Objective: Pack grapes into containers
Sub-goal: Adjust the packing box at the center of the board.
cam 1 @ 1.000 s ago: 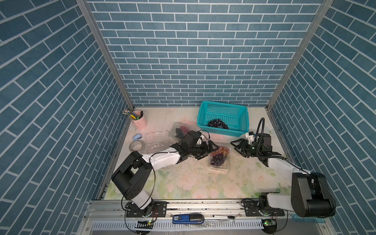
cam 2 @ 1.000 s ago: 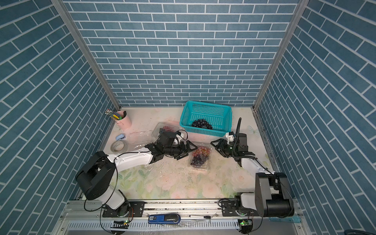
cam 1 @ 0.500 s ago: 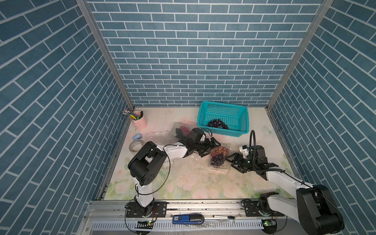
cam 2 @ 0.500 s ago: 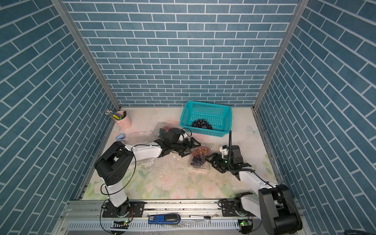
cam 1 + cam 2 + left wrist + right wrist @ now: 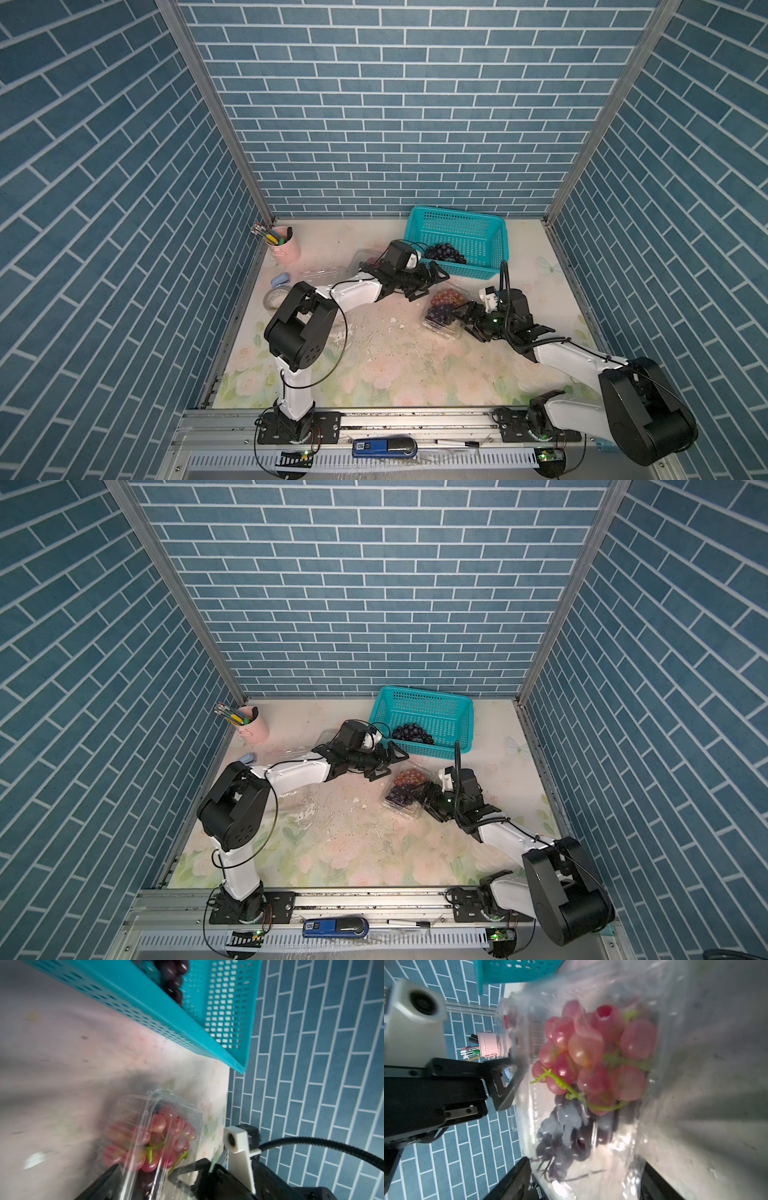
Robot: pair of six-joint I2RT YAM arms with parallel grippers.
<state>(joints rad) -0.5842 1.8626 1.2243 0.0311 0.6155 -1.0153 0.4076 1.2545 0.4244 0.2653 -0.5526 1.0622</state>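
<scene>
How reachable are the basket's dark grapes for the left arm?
Probably yes: the open left gripper sits beside the teal basket, the dark grapes lie uncovered inside; only its near wall needs clearing.

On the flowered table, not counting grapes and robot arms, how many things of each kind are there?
clear containers: 3
teal basket: 1
pink cup: 1
tape roll: 1
small blue object: 1
total: 7
</scene>
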